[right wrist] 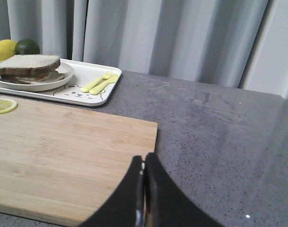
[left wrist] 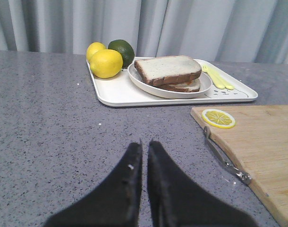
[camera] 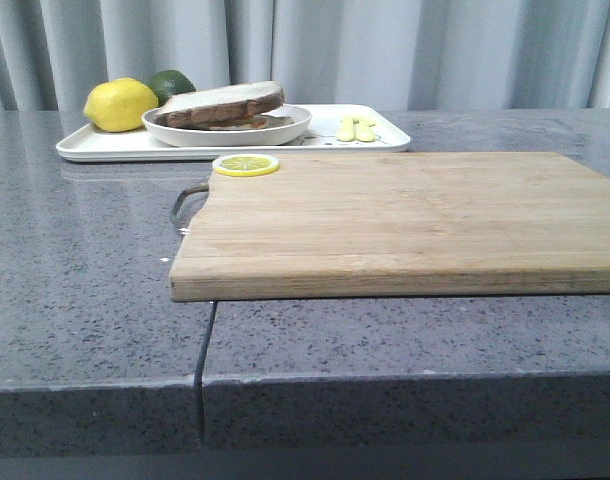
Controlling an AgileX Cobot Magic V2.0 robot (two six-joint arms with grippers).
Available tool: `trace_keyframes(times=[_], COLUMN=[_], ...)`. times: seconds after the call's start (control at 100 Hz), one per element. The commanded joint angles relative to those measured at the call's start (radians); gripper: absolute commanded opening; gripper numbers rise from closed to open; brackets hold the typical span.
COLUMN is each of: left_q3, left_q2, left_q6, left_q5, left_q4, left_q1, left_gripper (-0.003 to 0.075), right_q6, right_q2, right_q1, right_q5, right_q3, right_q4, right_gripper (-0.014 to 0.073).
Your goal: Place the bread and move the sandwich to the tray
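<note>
Left gripper (left wrist: 144,150): fingers together, nothing between them, above bare grey tabletop (left wrist: 49,132), well short of the tray. Right gripper (right wrist: 144,165): fingers together, holding nothing, over the near right corner of the wooden board (right wrist: 63,156).

Board lies flat on the tabletop, a metal handle (left wrist: 224,161) at its left end. A lemon slice (camera: 246,165) rests on the board's far left corner.

Beyond the board: white tray (camera: 105,148), long side facing the robot. On it a round white plate (camera: 285,130) carrying the sandwich (camera: 223,105), a pale bread slice stacked on top of a lower slice; filling not discernible. Left of the plate, on the tray: two lemons (left wrist: 105,63) and a lime (left wrist: 122,51). Right of the plate: yellow fork and spoon (right wrist: 100,82).
</note>
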Motion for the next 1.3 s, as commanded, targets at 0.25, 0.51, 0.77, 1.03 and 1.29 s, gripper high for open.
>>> trace_keyframes(times=[0.25,0.51,0.77,1.03,1.29], left_q3=[-0.028,-0.028,-0.028,0.016,0.082], left_q2=[0.007,0.007,0.007,0.005,-0.094], left_q6=[-0.001,-0.001,-0.001,-0.001,-0.302], left_q5=[-0.055,-0.055,-0.055,-0.057,-0.111], left_q4=[-0.008,-0.008,-0.008,0.025,0.447], left_q1=[-0.008,-0.008,-0.008,-0.006,-0.006], left_gripper=[-0.0019,-0.0019,-0.0019,-0.0019,-0.0019], right_q6=[0.000,0.000,0.000,0.000,0.000], right_q2=[0.013,0.013,0.013,0.013,0.013], right_q1=[-0.006,-0.006,-0.006,-0.006,-0.006], right_q5=[-0.072,-0.072,-0.072,-0.072,-0.072], right_q3=[-0.024,-0.024,-0.024,-0.024,-0.024], right_q4=[-0.008,-0.008,-0.008,-0.008,-0.008], right_gripper=[-0.0116,-0.0116,-0.0116,-0.0116,-0.0116])
